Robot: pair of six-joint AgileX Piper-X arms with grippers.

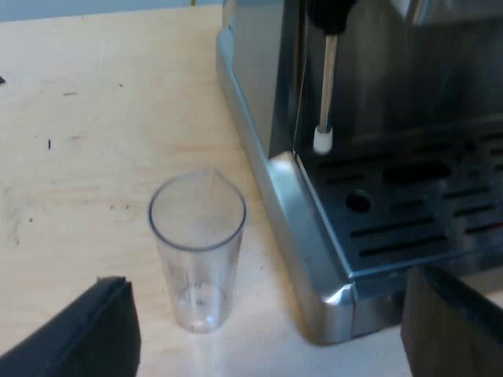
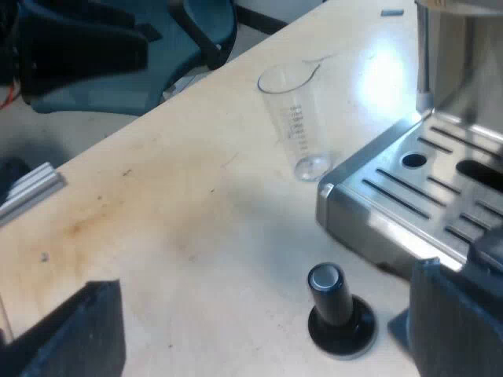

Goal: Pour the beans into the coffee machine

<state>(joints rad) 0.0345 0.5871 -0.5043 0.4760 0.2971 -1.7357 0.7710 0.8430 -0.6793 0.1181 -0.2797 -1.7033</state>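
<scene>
Where the wooden table [image 1: 94, 118] carries the espresso machine [image 1: 259, 78], the left gripper [image 1: 267, 330] hangs near its drip-tray corner with 2 fingers spread wide, holding nothing. The right gripper [image 2: 263, 322] is likewise spread and empty. The clear measuring glass [image 1: 196, 251] stands upright just beside that corner, looking empty. A black-knobbed tamper [image 2: 338, 310] stands nearby.

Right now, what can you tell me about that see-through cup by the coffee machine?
The measuring glass is tall, clear and plastic-looking, narrowing toward its base, with a small pouring spout on the rim and printed scale marks up one side. It looks empty. It stands upright on the pale wooden table, near the espresso machine's front corner but not touching it.
</scene>
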